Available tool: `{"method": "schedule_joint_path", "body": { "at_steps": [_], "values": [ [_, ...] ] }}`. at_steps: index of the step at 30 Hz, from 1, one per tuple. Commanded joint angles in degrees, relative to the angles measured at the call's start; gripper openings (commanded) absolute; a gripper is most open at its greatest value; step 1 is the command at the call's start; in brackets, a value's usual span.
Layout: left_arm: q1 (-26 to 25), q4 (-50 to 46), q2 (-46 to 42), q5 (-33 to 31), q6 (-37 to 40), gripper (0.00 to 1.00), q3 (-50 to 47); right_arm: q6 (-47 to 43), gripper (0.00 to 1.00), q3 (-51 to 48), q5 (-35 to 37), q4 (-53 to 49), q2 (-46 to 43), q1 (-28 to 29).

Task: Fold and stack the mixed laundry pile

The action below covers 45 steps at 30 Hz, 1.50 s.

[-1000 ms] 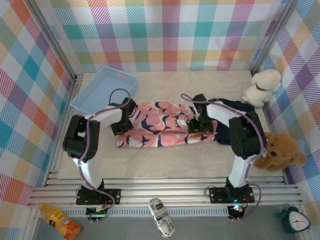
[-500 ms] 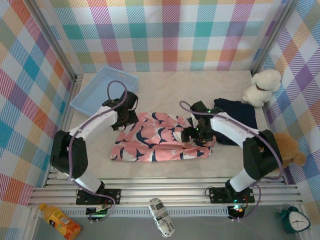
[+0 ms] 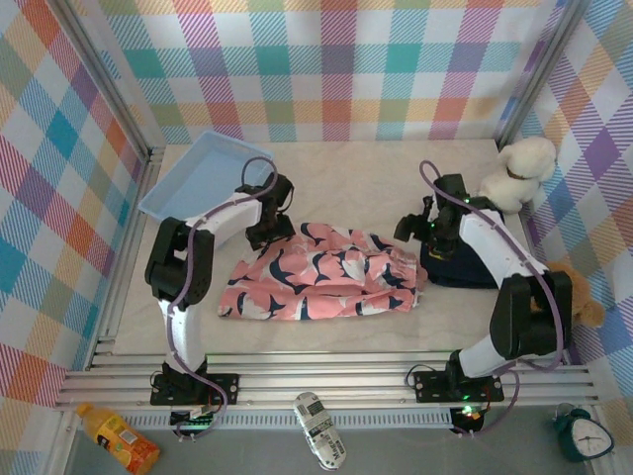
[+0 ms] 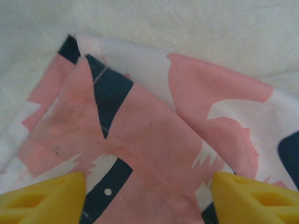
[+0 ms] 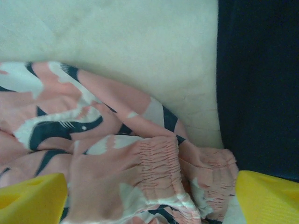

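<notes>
The pink garment (image 3: 321, 284) lies across the middle of the table (image 3: 346, 178), laid out lengthwise but not neatly. Its far edge is doubled over in the left wrist view, and its gathered waistband is bunched at the right end in the right wrist view. It looks partly folded at best and likely needs at least one more fold. The navy T-shirt (image 3: 445, 272) sits as a compact dark block at the right, touching the pink garment's right end and partly under the right arm. It looks already folded, though its hidden part leaves that unsure. Nothing is stacked yet, so finishing the pink piece and setting one garment on the other appear to be what is left.

The left gripper (image 3: 265, 236) hangs over the pink garment's far left corner with its jaws wide and only loose cloth below them — it holds nothing. The right gripper (image 3: 413, 228) is just beyond the waistband end, also spread wide and empty.

The light blue basket (image 3: 198, 178) is at the far left, apart from the cloth. A white plush toy (image 3: 519, 170) and a brown bear (image 3: 576, 307) sit along the right wall — near the navy shirt, and the right arm could brush them
</notes>
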Motion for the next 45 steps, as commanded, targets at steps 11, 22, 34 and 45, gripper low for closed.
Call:
{"method": "schedule_joint_path", "body": {
  "at_steps": [11, 22, 34, 45],
  "values": [
    [0.03, -8.29, -4.81, -5.16, 1.66, 0.00, 4.44, 11.28, 0.61, -8.60, 4.22, 4.36, 5.21, 0.70],
    [1.58, -10.47, -11.82, -8.06, 4.99, 0.00, 16.56, 10.52, 0.61, -5.30, 9.32, 2.13, 11.65, 0.69],
    [2.25, -32.20, 22.63, -6.95, 11.10, 0.93, 60.75, 7.94, 0.69, -0.76, 11.06, -0.64, 11.52, 0.69],
    [-1.05, -15.52, -6.90, 2.62, 6.15, 0.86, 22.18, -8.73, 0.73, 6.37, 6.32, -2.96, 2.38, 6.07]
  ]
}}
